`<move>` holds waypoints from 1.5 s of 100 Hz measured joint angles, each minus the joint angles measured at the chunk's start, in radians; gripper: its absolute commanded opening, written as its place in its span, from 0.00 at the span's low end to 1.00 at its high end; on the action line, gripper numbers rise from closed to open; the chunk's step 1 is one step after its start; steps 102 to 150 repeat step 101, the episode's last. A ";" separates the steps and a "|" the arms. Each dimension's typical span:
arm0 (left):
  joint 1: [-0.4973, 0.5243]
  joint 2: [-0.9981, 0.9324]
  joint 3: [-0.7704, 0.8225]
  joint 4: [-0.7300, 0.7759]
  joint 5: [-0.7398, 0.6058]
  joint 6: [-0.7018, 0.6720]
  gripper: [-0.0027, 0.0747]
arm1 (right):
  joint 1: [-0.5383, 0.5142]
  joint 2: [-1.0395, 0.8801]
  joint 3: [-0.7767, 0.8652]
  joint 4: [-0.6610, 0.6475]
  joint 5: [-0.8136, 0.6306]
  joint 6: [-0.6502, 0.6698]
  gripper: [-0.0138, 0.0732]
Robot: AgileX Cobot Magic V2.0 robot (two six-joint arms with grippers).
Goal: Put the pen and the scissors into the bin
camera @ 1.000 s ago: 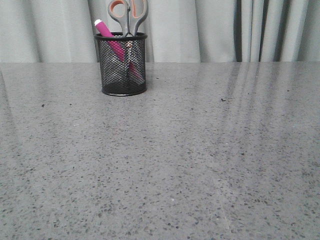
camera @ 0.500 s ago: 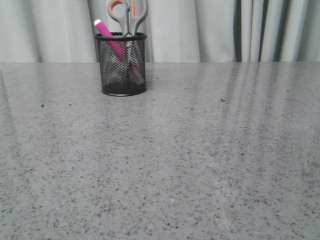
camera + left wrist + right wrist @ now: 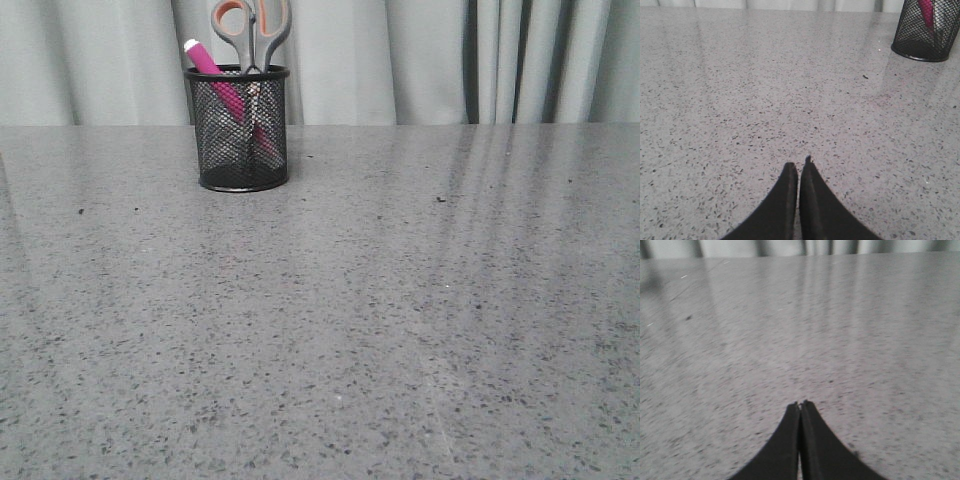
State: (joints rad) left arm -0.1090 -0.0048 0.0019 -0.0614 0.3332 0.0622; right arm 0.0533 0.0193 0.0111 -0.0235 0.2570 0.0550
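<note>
One speckled grey table (image 3: 400,300) — pale curtains (image 3: 430,60) behind.

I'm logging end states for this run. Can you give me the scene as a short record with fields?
bin: small black wire-mesh cylindrical cup, upright at the far left of the grey speckled table
pen: thick magenta marker with whitish cap, leaning inside the bin, cap above the rim
scissors: grey handles lined in orange, blades down in the bin
left gripper: shut, empty
right gripper: shut, empty
task: looks done
</note>
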 measured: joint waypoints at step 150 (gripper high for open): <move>0.000 0.000 0.000 -0.002 0.000 0.000 0.01 | -0.084 -0.029 0.000 0.017 0.069 -0.085 0.09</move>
